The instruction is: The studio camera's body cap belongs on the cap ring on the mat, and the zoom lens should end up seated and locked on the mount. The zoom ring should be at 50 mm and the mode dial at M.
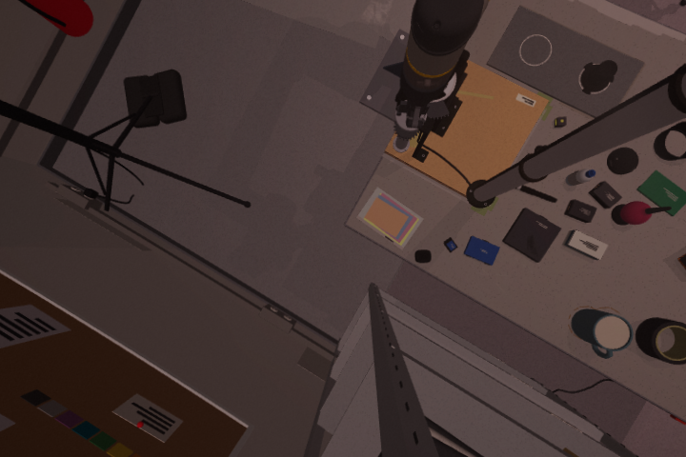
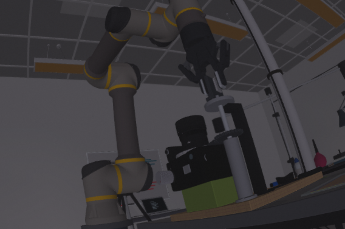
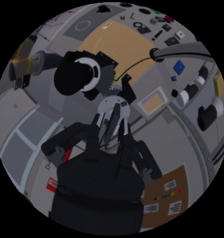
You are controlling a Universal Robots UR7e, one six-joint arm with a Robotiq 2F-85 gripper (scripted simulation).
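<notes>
The zoom lens (image 2: 190,129) stands upright on the black studio camera (image 2: 197,164), which sits on a green block on the wooden board. Beside the camera rises a white post with a toothed gear and a flat white knob (image 2: 218,101) on top, carrying a thin raised tab (image 3: 112,122). My gripper (image 2: 212,90) hangs directly over that knob, open and holding nothing, with the tab between its fingers. On the grey mat (image 1: 565,56) at the far side, the dark body cap (image 1: 597,75) lies beside an empty white ring (image 1: 535,49).
The slanted light-stand pole (image 1: 587,137) crosses close to the right of the board. Beyond it the table holds small cases, cards, a red blower (image 1: 636,212), a mug (image 1: 604,333) and a tape roll. A colour chart (image 1: 390,218) lies near the board.
</notes>
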